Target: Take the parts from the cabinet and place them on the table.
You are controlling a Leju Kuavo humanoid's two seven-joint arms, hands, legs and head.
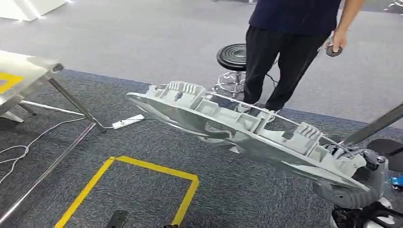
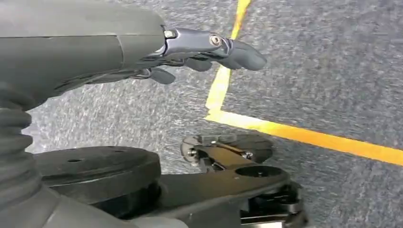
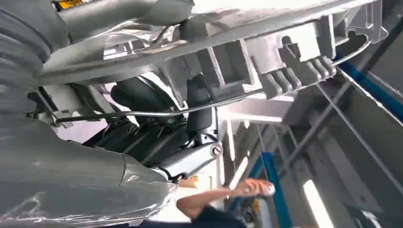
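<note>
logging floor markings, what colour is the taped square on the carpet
Yellow. The taped square on the grey carpet shows best in the head view.

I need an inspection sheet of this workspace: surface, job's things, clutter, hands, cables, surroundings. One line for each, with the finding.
Surface: metal table at the left, a yellow mark on its top.
Job's things: long grey plastic part, carried above the carpet.
Clutter: nothing seen.
Hands: right hand holds the part's end; left hand holds nothing, hanging over the floor.
Cables: white power strip with a white cable on the carpet.
Surroundings: yellow tape square, black stool, a person standing.
</note>
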